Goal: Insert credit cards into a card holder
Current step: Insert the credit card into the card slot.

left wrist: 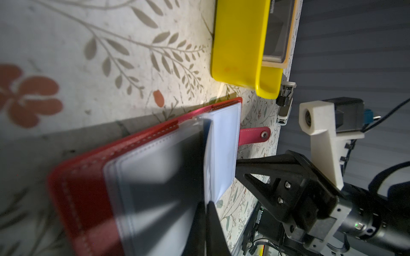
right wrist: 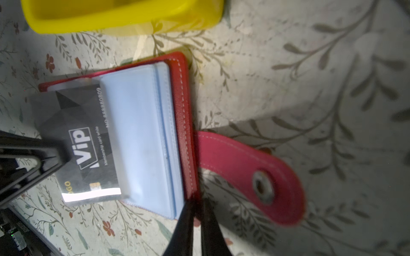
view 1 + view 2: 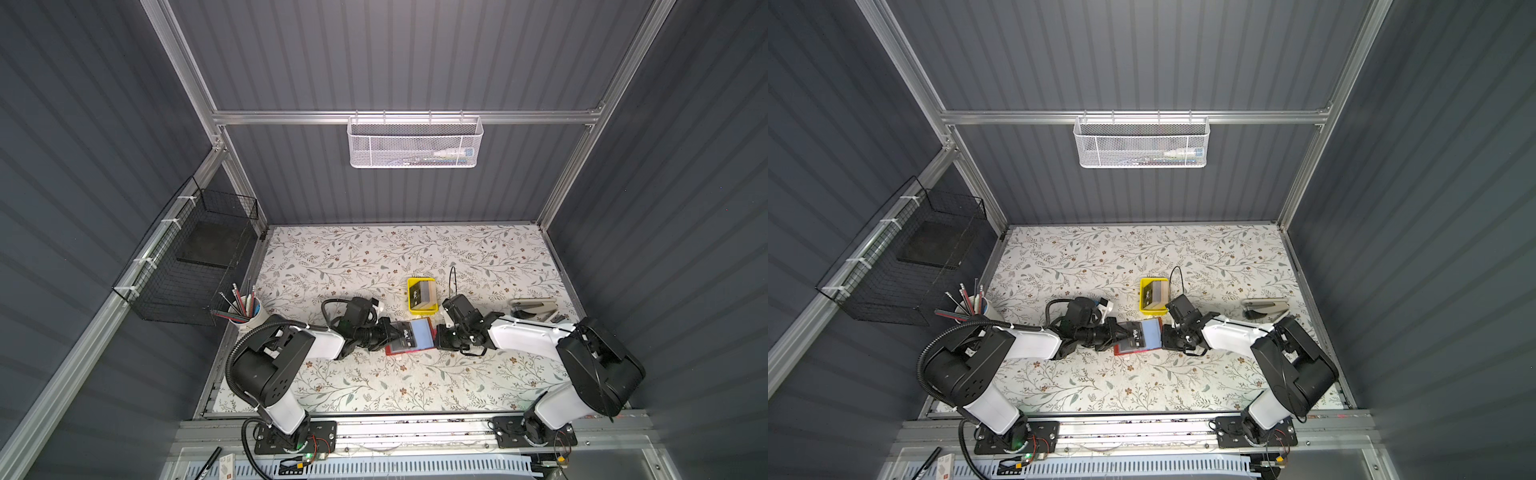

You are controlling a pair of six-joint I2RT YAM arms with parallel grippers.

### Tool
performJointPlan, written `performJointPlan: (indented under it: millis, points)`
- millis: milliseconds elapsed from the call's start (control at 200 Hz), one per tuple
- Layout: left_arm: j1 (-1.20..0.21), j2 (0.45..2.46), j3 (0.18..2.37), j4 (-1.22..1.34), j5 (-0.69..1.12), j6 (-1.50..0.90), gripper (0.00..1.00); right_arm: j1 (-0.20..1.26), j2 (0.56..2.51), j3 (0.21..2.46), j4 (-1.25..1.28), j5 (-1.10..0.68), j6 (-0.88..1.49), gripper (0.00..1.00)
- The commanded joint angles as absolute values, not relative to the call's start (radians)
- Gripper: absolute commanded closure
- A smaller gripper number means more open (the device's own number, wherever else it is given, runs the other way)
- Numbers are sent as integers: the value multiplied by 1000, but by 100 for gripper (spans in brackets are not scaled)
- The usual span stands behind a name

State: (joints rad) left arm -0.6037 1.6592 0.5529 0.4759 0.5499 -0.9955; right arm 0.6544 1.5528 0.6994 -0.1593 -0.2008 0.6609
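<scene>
Clamping L gripper (image 2: 60, 155) shut on outer end of Vip card (image 2: 88, 133), w/ leading end sitting partway under top clear sleeve (image 2: 137, 133); unable to tell whether inside pocket or just beneath leaf. Pinching R gripper (image 2: 197, 208) tight on card holder (image 2: 185, 115) at its strap-side edge, pinning it flat to table (image 3: 374, 374).

Risking, by the look of it:
- catching a card corner on sleeve mouth, owing to slight skew vs sleeve
- buckling soft plastic instead of sliding in
- slipping btw close-stacked leaves rather than into a pocket
- shoving whole holder twd R gripper on losing pinch on smooth cover
- brushing yellow tray (image 3: 422, 310) just behind, twd back edge

Lying open around mid-table, nearer front edge than back, btw both arms. Showing red stitched cover, bluish clear sleeves in a stack, pink-red strap (image 2: 244, 168) w/ metal snap trailing flat off one side. Showing on card: dark grey face, white "Vip" box, number row, gold chip near a corner, glare strip along one edge. Waiting in tray: spare cards (image 3: 426, 293), dark and tan, count unclear.
</scene>
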Motion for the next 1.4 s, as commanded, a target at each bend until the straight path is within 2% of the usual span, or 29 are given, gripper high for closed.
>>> performJointPlan:
  millis: [0, 300, 690, 1121, 1396]
  points:
    - [-611, 1664, 555, 440, 562, -997, 100, 659, 1575, 711, -188, -178, 646, 88]
    - [-612, 1692, 576, 440, 566, -1002, 100, 660, 1574, 715, -192, -176, 644, 88]
    - [-620, 1707, 645, 319, 524, -979, 86, 663, 1553, 706, -163, -209, 641, 88]
    - [-621, 1658, 744, -9, 409, -860, 72, 668, 1522, 701, -145, -223, 648, 88]
    - [-623, 1636, 781, -101, 367, -822, 70, 648, 1511, 722, -173, -158, 702, 85]
